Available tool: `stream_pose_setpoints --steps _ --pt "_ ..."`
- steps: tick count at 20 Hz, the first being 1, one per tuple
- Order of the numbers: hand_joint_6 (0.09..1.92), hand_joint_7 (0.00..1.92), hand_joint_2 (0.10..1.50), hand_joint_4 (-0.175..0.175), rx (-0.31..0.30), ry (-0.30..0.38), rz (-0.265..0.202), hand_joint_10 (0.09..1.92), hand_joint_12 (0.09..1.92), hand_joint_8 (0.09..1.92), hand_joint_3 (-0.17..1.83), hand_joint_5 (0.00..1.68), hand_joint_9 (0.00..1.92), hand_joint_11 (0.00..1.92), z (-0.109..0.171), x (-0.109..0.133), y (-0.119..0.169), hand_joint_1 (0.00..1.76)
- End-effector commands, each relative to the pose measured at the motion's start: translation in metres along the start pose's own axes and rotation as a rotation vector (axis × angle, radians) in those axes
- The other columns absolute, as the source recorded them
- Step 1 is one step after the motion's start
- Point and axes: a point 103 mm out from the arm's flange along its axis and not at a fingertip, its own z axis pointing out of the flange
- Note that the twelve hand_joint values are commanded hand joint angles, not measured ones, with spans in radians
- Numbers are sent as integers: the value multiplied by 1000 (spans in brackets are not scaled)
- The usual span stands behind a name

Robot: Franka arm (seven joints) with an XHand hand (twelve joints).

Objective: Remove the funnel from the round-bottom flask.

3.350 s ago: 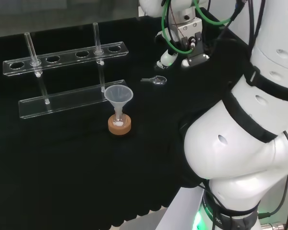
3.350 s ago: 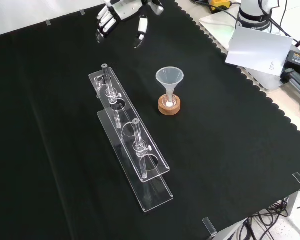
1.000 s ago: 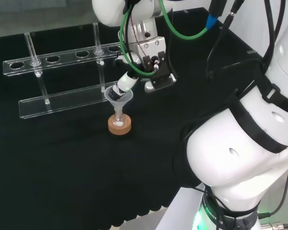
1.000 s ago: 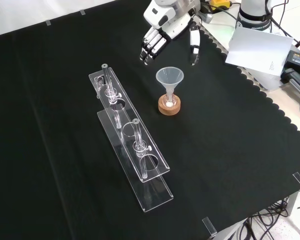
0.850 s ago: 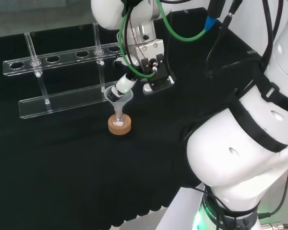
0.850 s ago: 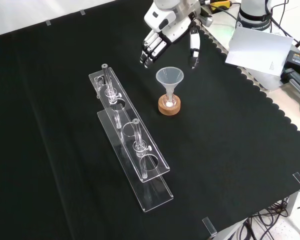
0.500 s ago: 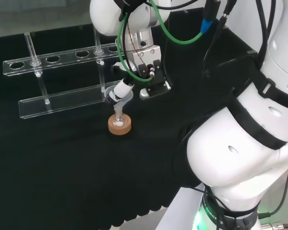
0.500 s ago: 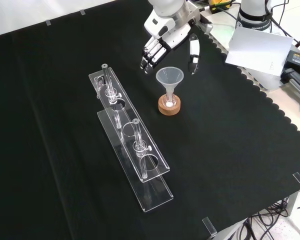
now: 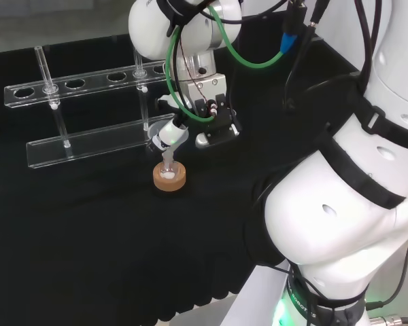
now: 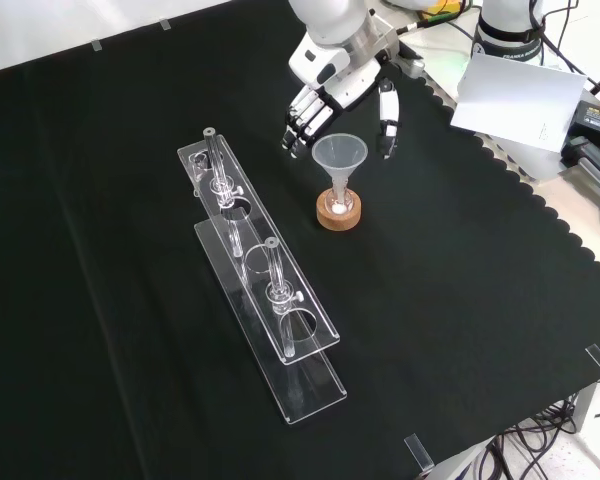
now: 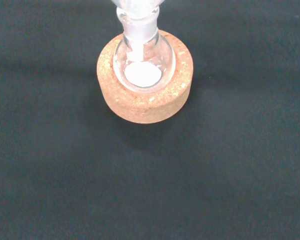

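A clear funnel (image 10: 339,154) stands upright in a small round-bottom flask (image 10: 339,204) that rests on a cork ring stand (image 10: 339,214). White powder lies in the flask (image 11: 143,74) seated in the cork ring (image 11: 145,100). The hand (image 10: 335,85) hangs just beyond the funnel's rim in the front view, its fingers (image 10: 302,125) straight on one side of the cone and its thumb (image 10: 387,120) on the other, apart from it. In the head view the hand (image 9: 168,134) overlaps the funnel above the cork ring (image 9: 169,179). It is open and holds nothing.
A clear acrylic test-tube rack (image 10: 260,290) with two tubes stands left of the flask in the front view, and behind it in the head view (image 9: 95,109). The cloth's scalloped edge (image 10: 540,210) runs along the right of the front view.
The hand has come from the bench's far corner toward the flask and dropped lower, until its fingers and thumb flank the funnel's cone. Funnel and flask have not moved.
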Motion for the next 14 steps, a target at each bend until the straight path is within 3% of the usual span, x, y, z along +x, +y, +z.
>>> stream_pose_setpoints --steps 1,10,14 --pt "87 0 717 16 -10 -7 -7 888 1550 210 139 8 34 187 6 3 2 499" --pt "87 0 728 11 4 -49 -2 890 1543 260 136 31 47 203 11 7 8 549" --pt "87 0 740 8 -1 -54 12 881 1533 364 138 55 83 219 13 6 10 579"
